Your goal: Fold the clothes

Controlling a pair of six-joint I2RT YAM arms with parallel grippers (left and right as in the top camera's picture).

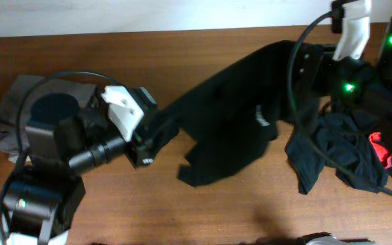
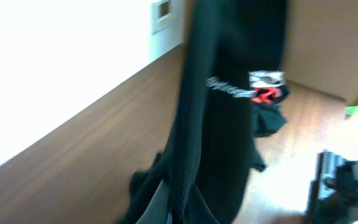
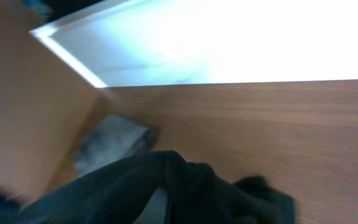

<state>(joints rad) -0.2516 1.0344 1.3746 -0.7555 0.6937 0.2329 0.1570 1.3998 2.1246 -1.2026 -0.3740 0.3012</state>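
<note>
— Where was the black T-shirt [image 1: 230,102]?

— Strung between my two grippers. In the overhead view it ran from my left gripper [image 1: 143,141] out toward 2 o'clock, up to my right gripper [image 1: 299,58]. Its white logo [image 1: 263,121] faced up past the middle. A loose flap sagged toward 6 o'clock over the wooden table [image 1: 182,54].

— And your fingers?

— Both pairs were pinched narrow on the shirt, with cloth bunched right against them in each wrist view. The fingertips themselves were buried in fabric.

— Anything else nearby?

— A pile of dark garments [image 1: 339,153] with a red scrap [image 1: 380,146] lay at 5 o'clock from my right gripper, just beside the shirt. A grey garment [image 1: 9,112] lay at 9 o'clock from my left gripper, partly under that arm.
</note>
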